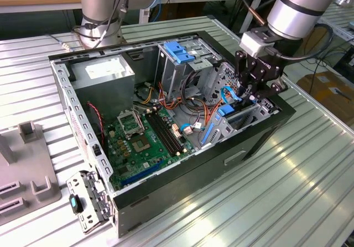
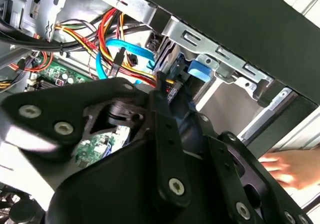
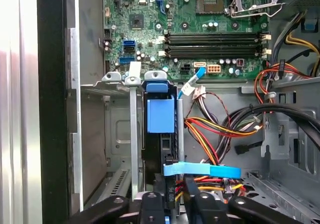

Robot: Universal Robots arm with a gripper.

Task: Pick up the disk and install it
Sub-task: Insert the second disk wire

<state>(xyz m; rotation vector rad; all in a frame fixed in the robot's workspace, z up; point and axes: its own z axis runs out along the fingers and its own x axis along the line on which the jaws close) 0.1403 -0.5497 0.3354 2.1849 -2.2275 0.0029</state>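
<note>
The disk stands on edge in a narrow slot of the metal drive bay, at the front corner of the open computer case. A blue plastic tab covers its far end. My gripper sits over the near end, with a black finger on either side and the jaws slightly open. In the exterior view the gripper hangs over the bay at the case's right end, above the disk's blue rail. In the second wrist view the fingertips reach into the bay beside a blue tab.
A blue flat cable and bundled orange, yellow and red wires crowd the bay. The motherboard lies beyond. A grey power supply and a blue-latched cage stand at the back. A person's hand rests outside the case.
</note>
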